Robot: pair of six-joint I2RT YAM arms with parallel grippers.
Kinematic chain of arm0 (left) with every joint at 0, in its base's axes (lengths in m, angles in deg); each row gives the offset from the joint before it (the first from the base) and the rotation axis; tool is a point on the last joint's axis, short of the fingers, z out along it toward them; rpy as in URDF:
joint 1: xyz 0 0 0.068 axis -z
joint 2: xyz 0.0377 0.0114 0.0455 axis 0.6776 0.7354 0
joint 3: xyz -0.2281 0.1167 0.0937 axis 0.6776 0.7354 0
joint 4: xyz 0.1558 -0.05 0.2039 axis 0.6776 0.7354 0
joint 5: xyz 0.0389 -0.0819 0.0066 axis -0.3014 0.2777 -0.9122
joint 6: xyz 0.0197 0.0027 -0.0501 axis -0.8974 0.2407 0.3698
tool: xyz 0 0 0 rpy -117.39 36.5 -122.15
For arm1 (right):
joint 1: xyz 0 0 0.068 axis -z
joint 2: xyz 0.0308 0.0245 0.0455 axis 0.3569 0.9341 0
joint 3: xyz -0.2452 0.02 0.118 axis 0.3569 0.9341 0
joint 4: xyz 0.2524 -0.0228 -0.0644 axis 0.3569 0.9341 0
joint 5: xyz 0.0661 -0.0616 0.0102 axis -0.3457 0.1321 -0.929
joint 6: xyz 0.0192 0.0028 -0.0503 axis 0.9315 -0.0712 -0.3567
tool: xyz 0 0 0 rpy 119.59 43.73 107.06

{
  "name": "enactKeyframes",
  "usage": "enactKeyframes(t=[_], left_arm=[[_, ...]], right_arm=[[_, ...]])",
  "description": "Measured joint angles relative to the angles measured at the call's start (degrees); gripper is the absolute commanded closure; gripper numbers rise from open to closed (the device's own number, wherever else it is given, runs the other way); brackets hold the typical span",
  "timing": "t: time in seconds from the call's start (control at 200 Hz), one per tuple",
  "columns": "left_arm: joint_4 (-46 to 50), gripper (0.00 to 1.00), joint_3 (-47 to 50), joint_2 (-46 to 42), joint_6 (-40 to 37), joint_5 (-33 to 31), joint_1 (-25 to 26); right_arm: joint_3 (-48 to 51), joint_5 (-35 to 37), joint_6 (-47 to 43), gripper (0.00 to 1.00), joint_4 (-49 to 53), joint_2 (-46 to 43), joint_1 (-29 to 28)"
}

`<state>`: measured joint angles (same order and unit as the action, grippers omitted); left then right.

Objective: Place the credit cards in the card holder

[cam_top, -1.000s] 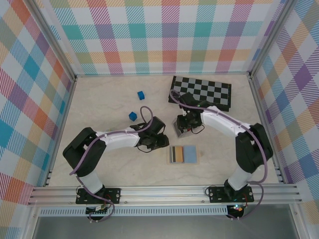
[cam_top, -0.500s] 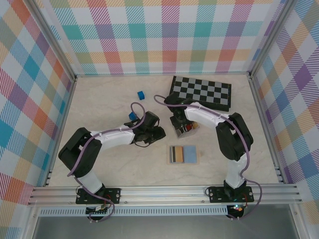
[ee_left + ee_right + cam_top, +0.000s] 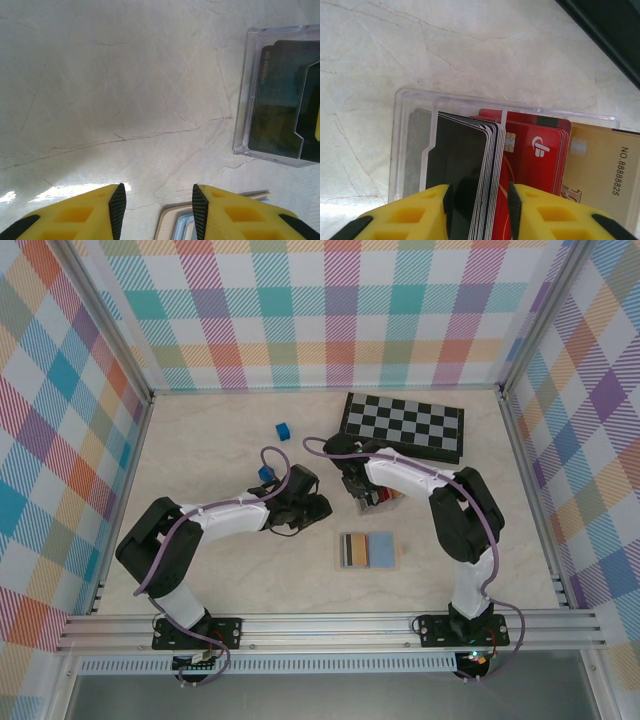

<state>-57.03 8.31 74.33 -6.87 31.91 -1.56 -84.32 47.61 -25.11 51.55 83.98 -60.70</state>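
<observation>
I count one holder (image 3: 367, 550), one clear case (image 3: 400, 150), two blue cubes (image 3: 283, 429), and cards (image 3: 470, 165) packed too tightly to number (black in front, red behind). The holder lies open at lower centre of the top view, long axis left to right. The cards lie in overlapping stacks in the case. The right gripper (image 3: 480, 207) straddles them; I cannot tell whether it pinches. The left gripper (image 3: 159, 210) has its fingers apart over bare table.

Card holder (image 3: 172, 225) cut off at the bottom edge, clear case (image 3: 241, 100) at the right edge — credit cards (image 3: 465, 160) run out of frame at their lower ends.
</observation>
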Motion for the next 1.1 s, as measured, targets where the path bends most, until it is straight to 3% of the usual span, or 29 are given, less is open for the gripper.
enactKeyframes(t=[0.315,0.605,0.855,1.1], left_arm=[[0.00,0.58,0.00,0.00,0.00,0.13,0.00],[0.00,0.58,0.00,0.00,0.00,0.17,0.00],[-0.02,0.58,0.00,0.00,-0.02,0.63,0.00],[-1.79,0.57,0.00,0.00,0.00,3.08,-0.13]], right_arm=[[0.02,0.37,-0.26,0.86,-0.02,-0.44,-0.02],[0.02,-0.44,-0.20,0.94,0.35,-1.95,-0.02],[0.09,-5.86,1.57,0.97,1.09,-6.86,0.92],[2.89,-14.73,4.61,0.98,-0.02,-12.02,5.38]])
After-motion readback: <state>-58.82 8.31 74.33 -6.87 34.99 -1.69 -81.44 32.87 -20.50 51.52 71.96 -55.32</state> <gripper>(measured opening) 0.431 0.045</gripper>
